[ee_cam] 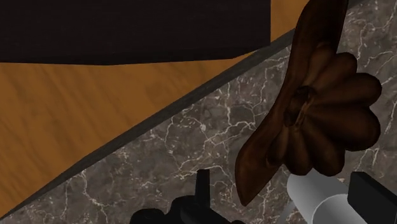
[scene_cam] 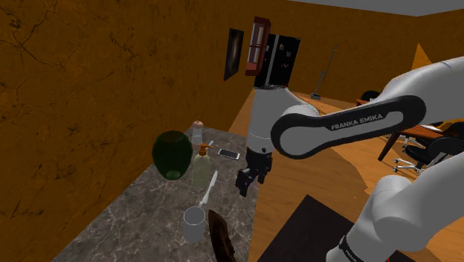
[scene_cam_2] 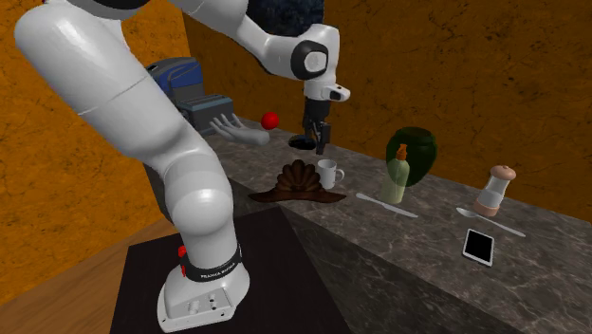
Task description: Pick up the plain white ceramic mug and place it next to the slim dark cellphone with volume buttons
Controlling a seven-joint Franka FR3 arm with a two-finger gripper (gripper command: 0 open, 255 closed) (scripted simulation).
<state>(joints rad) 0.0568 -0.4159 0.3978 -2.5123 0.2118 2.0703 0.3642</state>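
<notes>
The white mug (scene_cam: 194, 222) stands upright on the dark marble counter (scene_cam: 141, 216), close beside a brown scalloped ornament (scene_cam: 221, 237). In the second exterior view the mug (scene_cam_2: 330, 174) sits just right of that ornament (scene_cam_2: 302, 180). My gripper (scene_cam_2: 318, 140) hangs open above the counter, a little up and left of the mug, holding nothing. In the wrist view the mug (ee_cam: 318, 198) shows low between the spread fingers of my gripper (ee_cam: 282, 184), partly behind the ornament (ee_cam: 318, 114). The dark cellphone (scene_cam: 229, 154) lies flat at the counter's far end (scene_cam_2: 479, 246).
Between mug and phone stand a green vase (scene_cam_2: 413, 150), a pale green bottle (scene_cam_2: 398, 176) and a grinder (scene_cam_2: 494, 190), with a knife (scene_cam_2: 386, 204) and a spoon (scene_cam_2: 493, 223) lying flat. A red ball (scene_cam_2: 270, 120) and a white hand figure (scene_cam_2: 237, 131) sit to the left of my gripper.
</notes>
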